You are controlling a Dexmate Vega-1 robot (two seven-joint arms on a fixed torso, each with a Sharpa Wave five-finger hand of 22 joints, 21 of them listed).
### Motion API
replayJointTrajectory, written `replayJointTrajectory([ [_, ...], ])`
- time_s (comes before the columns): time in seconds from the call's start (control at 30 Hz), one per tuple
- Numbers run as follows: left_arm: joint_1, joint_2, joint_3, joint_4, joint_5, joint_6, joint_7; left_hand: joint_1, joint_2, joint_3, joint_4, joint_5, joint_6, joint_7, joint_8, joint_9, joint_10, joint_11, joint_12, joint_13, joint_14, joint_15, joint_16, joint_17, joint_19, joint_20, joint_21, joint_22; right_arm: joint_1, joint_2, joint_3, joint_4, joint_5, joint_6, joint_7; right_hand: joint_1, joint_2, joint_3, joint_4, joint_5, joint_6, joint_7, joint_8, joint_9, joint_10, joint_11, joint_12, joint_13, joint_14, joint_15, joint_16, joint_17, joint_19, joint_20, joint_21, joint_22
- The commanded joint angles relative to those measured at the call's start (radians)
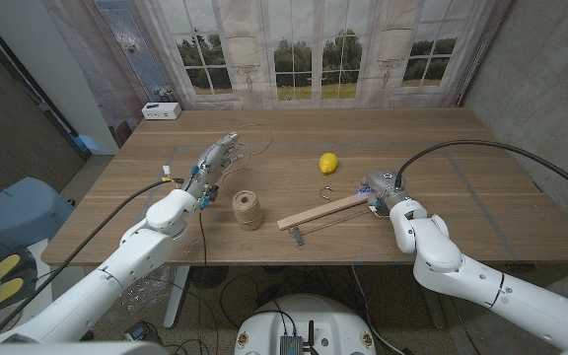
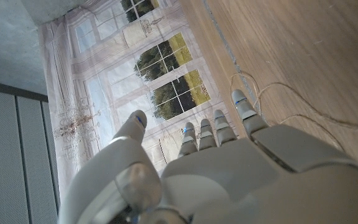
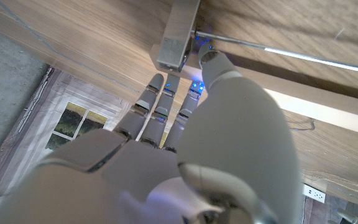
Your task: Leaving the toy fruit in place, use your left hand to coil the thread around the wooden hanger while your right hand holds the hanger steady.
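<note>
Right hand [image 1: 381,187] grips the wooden hanger [image 1: 321,211] at its end; left hand [image 1: 212,163] hangs spread and holding nothing near loose thread [image 1: 254,148].

In the right wrist view the fingers [image 3: 160,106] curl against the hanger's end, so it looks pinned to the table [image 1: 481,187]. The left hand's fingers are apart above the board, with thin thread [image 2: 303,102] lying just beyond the fingertips [image 2: 244,106] and not yet picked up. The hanger lies slantwise in the middle, its metal hook pointing toward the far edge. My worry is that thread this fine slips between open fingers, or that a tug drags the spool [image 1: 248,209], which stands between left hand and hanger and blocks the direct path. The yellow toy fruit [image 1: 329,163] sits near the hanger's far side, where a wide coiling sweep could knock it. A white box [image 1: 162,110] rests at the far left corner, well apart.
</note>
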Motion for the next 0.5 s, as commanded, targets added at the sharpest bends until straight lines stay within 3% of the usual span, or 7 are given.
replayJointTrajectory([
  [0.03, 0.035, 0.162, 0.006, -0.253, 0.185, 0.264, 0.144, -0.018, -0.042, -0.025, -0.021, -0.003, 0.051, -0.033, 0.008, 0.007, 0.077, -0.005, 0.026, 0.009, 0.106, -0.021, 0.03, 0.014, 0.065, 0.015, 0.014, 0.008, -0.095, 0.038, 0.088, 0.02, 0.051, -0.008, -0.269, 0.04, 0.035, -0.007, 0.001, 0.005, 0.064, 0.07, 0.007, 0.008, 0.143, -0.009, 0.147, 0.142, 0.099, -0.197, 0.029, 0.172, 0.011, -0.003, 0.01, 0.002],
  [0.2, 0.045, 0.227, 0.01, -0.369, 0.249, 0.408, 0.174, -0.034, -0.072, -0.045, -0.03, 0.0, 0.056, -0.072, 0.002, 0.008, 0.122, -0.008, 0.038, 0.015, 0.189, -0.048, 0.057, 0.026, 0.128, 0.018, 0.031, 0.01, -0.113, 0.056, 0.115, 0.031, 0.084, -0.005, -0.351, 0.042, 0.036, -0.008, 0.002, 0.007, 0.065, 0.074, 0.009, 0.011, 0.147, -0.007, 0.155, 0.148, 0.1, -0.197, 0.025, 0.177, 0.016, -0.002, 0.014, 0.002],
  [0.27, 0.049, 0.248, 0.013, -0.412, 0.276, 0.466, 0.188, -0.037, -0.093, -0.056, -0.037, 0.002, 0.082, -0.093, 0.01, 0.008, 0.147, -0.021, 0.046, 0.021, 0.216, -0.054, 0.066, 0.032, 0.141, 0.019, 0.032, 0.011, -0.117, 0.069, 0.121, 0.041, 0.09, -0.008, -0.388, 0.043, 0.037, -0.009, 0.002, 0.007, 0.067, 0.074, 0.01, 0.011, 0.146, -0.006, 0.157, 0.15, 0.102, -0.197, 0.024, 0.18, 0.018, -0.002, 0.015, 0.002],
  [0.5, 0.061, 0.327, 0.017, -0.543, 0.334, 0.641, 0.187, -0.022, -0.125, -0.07, -0.054, 0.007, 0.109, -0.125, 0.015, 0.009, 0.162, -0.033, 0.052, 0.028, 0.249, -0.066, 0.08, 0.04, 0.181, 0.015, 0.043, 0.013, -0.123, 0.086, 0.14, 0.063, 0.125, 0.0, -0.474, 0.046, 0.038, -0.01, 0.002, 0.009, 0.067, 0.077, 0.011, 0.013, 0.148, -0.004, 0.163, 0.155, 0.109, -0.197, 0.023, 0.187, 0.02, -0.002, 0.018, 0.002],
])
